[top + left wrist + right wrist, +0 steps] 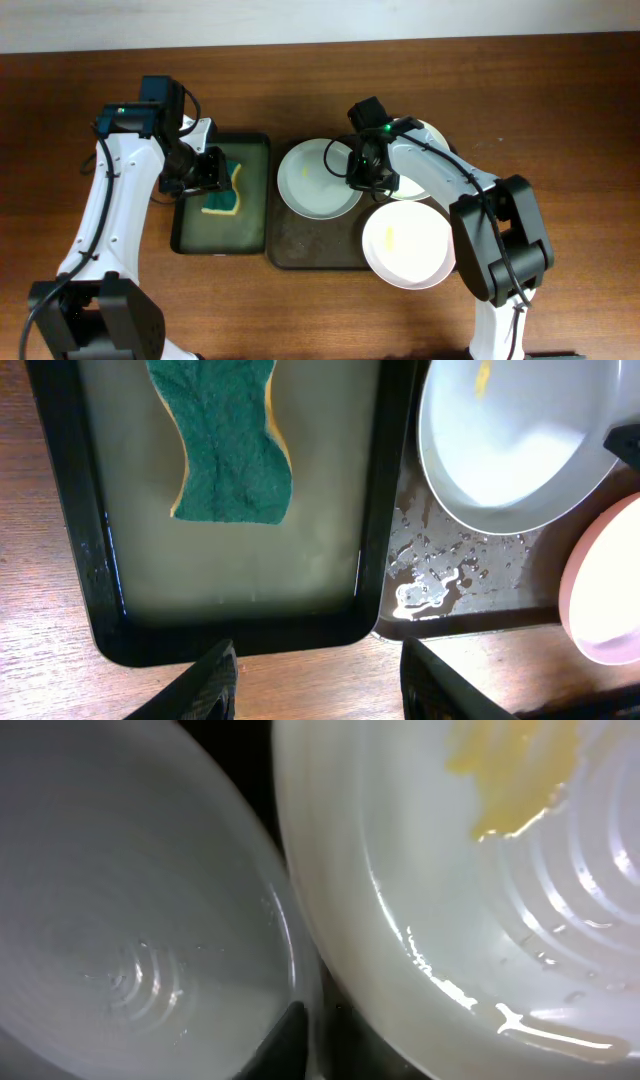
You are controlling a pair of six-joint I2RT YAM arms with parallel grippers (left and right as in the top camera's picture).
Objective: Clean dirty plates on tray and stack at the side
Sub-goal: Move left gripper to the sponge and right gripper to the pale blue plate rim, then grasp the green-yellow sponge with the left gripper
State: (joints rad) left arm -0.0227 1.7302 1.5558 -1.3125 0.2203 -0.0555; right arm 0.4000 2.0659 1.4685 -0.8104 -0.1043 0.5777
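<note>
Three white plates sit on the dark brown tray (300, 252): one at the left (312, 180), one at the back right (418, 186) partly under my right arm, and one at the front right (408, 245) with a yellow smear. My right gripper (365, 172) is at the left plate's right rim. In the right wrist view one finger (290, 1040) lies on that plate's rim (130, 920), and the other finger is hidden. Beside it is a wet, yellow-smeared plate (470, 890). My left gripper (320, 690) is open and empty, near the green-and-yellow sponge (230, 445).
The sponge (226, 196) lies in the narrower dark green tray (190, 238), which holds shallow cloudy water (250, 560). Water drops lie on the brown tray (430, 580) by the left plate (510, 450). Bare wooden table surrounds both trays.
</note>
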